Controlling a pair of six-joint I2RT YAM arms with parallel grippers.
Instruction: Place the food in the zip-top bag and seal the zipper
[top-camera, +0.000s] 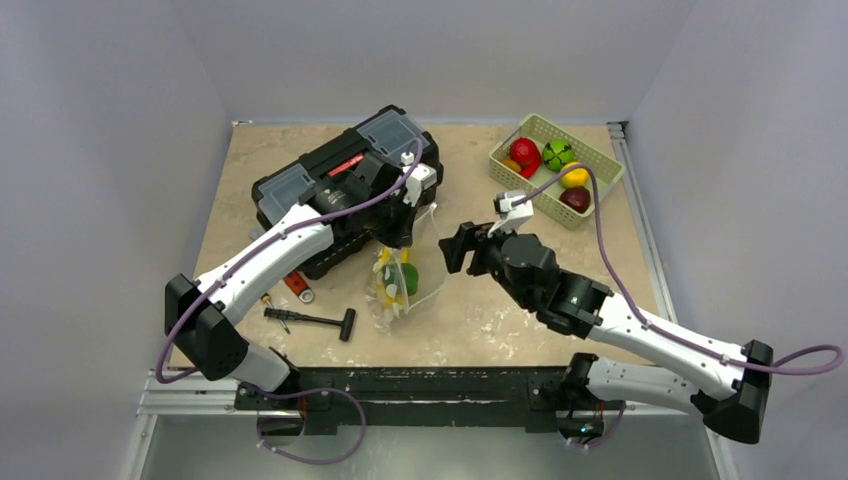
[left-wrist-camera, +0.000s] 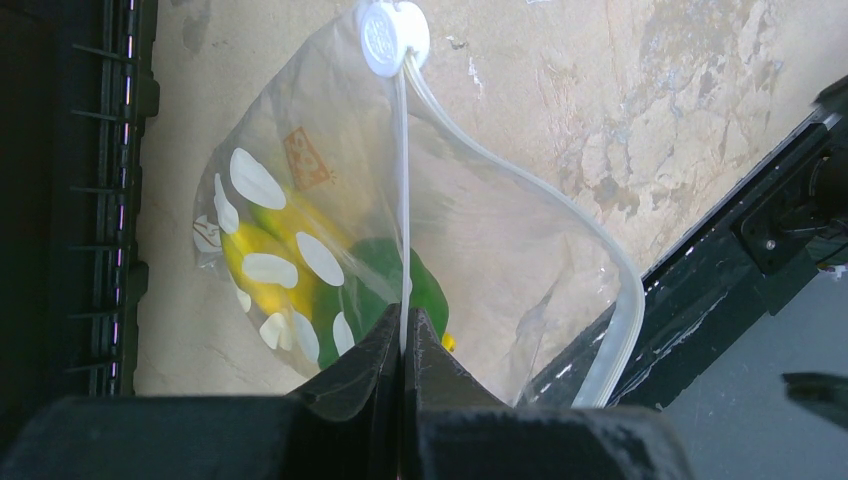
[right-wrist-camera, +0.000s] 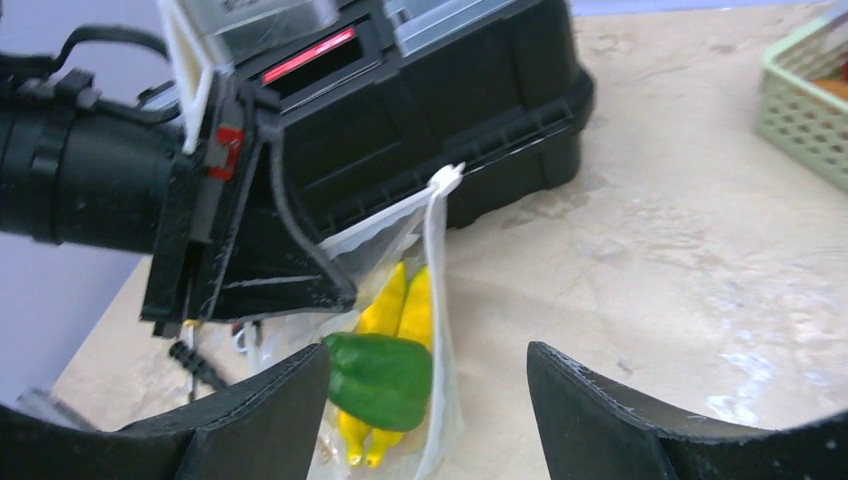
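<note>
The clear zip-top bag (top-camera: 393, 288) with white dots hangs from my left gripper (top-camera: 405, 228). In the left wrist view my left gripper (left-wrist-camera: 404, 338) is shut on one whitish zipper (left-wrist-camera: 404, 200) strip, below the white slider (left-wrist-camera: 392, 38). The other strip (left-wrist-camera: 560, 225) bows away, so the mouth gapes. Inside lie a green pepper (right-wrist-camera: 385, 378) and yellow food (right-wrist-camera: 415, 300). My right gripper (top-camera: 455, 245) is open and empty just right of the bag, and the bag's edge shows between its jaws in the right wrist view (right-wrist-camera: 428, 355). More food (top-camera: 557, 153) sits in the basket.
A pale green basket (top-camera: 600, 165) stands at the back right. A black toolbox (top-camera: 340, 180) sits behind the bag, close to my left arm. A black-handled tool (top-camera: 310, 320) and a yellow-orange-handled screwdriver (top-camera: 298, 288) lie front left of the bag.
</note>
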